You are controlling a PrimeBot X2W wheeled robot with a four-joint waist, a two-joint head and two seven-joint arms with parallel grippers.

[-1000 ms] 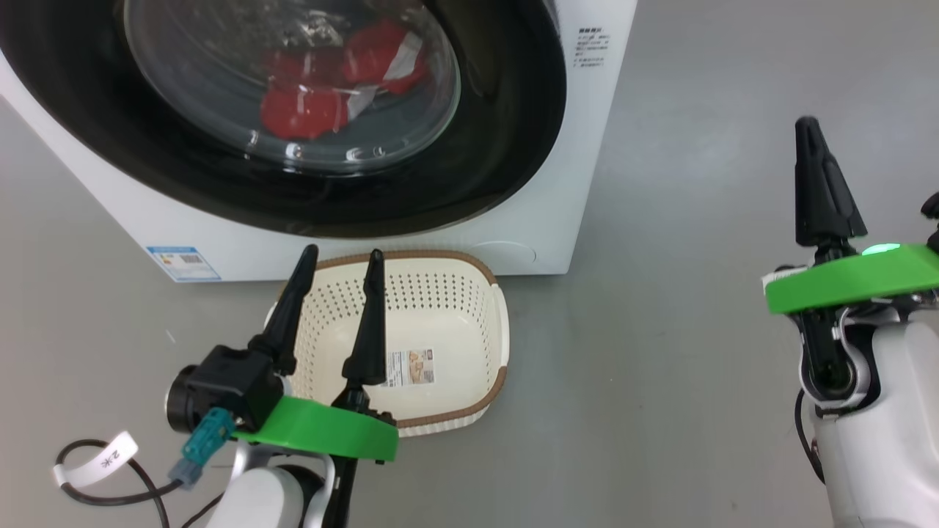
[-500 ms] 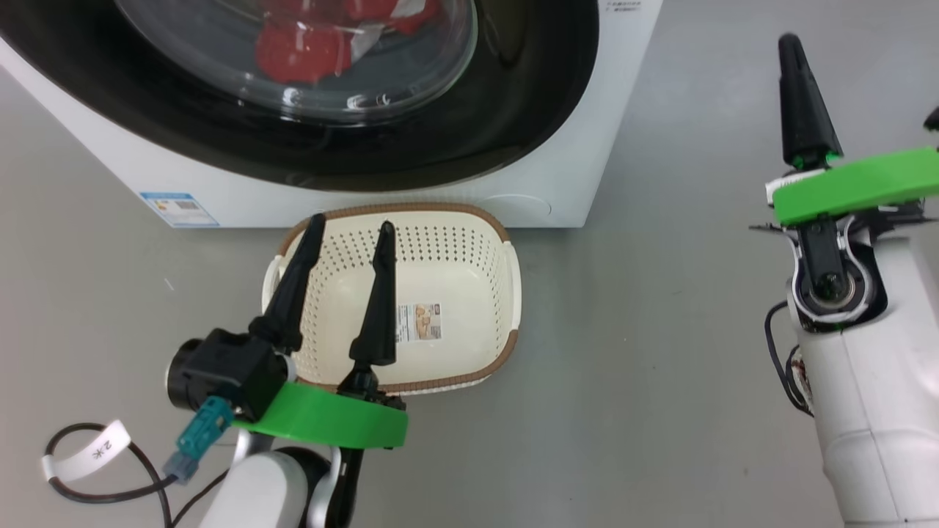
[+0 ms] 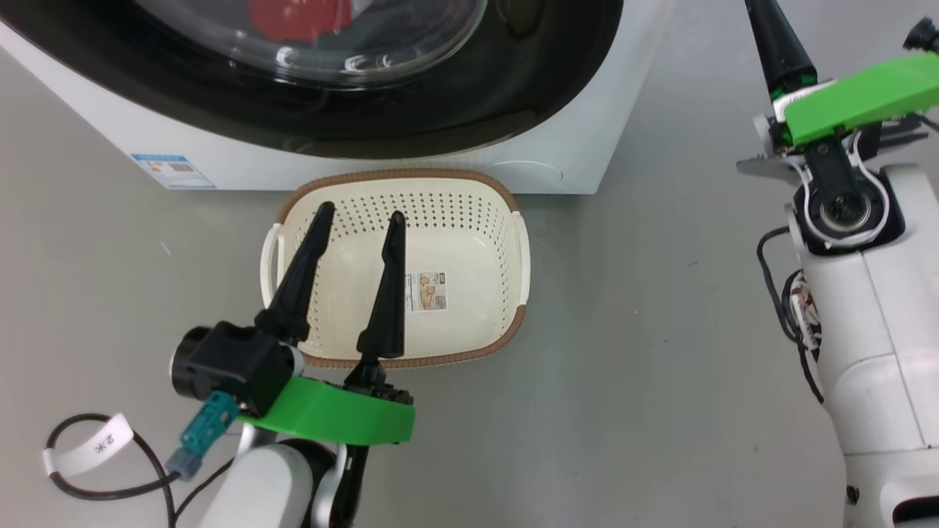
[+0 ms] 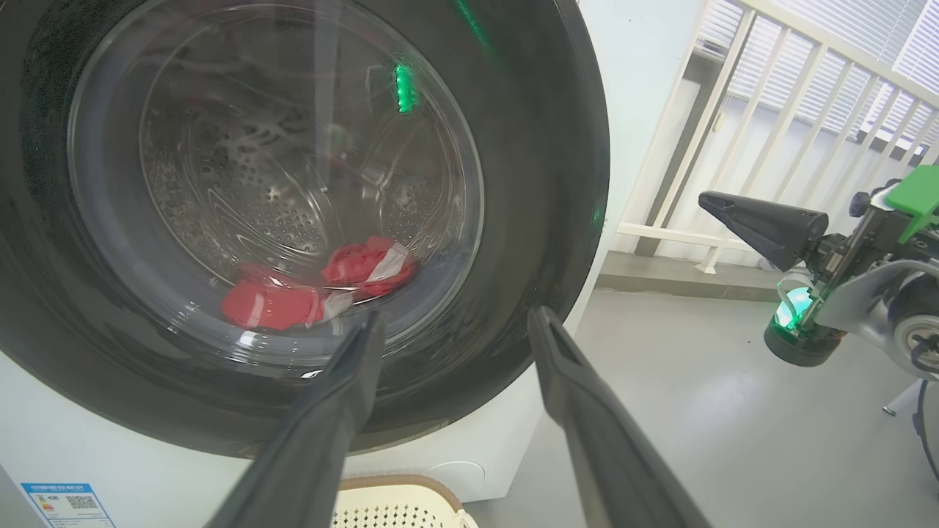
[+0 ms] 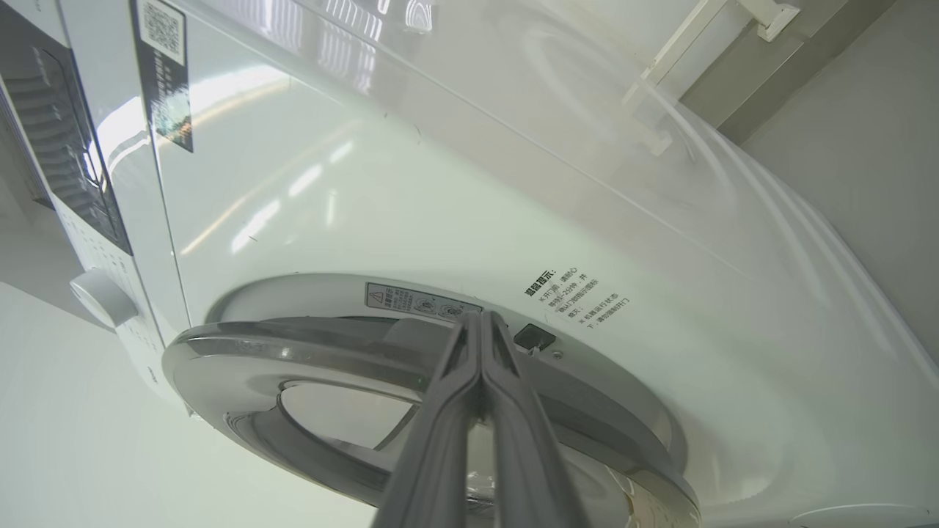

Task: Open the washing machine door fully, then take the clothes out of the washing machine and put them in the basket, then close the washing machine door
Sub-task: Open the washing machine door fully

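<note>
Washing machine (image 3: 579,139) stands with its door (image 4: 513,183) shut or barely ajar: step 1, opening. Basket (image 3: 400,174) sits empty at its front edge; clothes (image 4: 271,304) lie in the drum. Left gripper (image 3: 362,211) gapes above the basket; right gripper (image 5: 478,319), closed, should next hook the door's rim.

One washing machine (image 3: 367,167), one washing machine door (image 4: 543,183), one basket (image 3: 477,242), two grippers.
The clothes (image 4: 271,304) number two, both red. The basket has two side handles (image 3: 270,249) and one label sticker (image 3: 428,290). The washing machine carries one blue label sticker (image 3: 172,170). There is one left gripper (image 3: 361,211) and one right gripper (image 5: 478,319), each with two dark fingers (image 3: 301,279).
</note>
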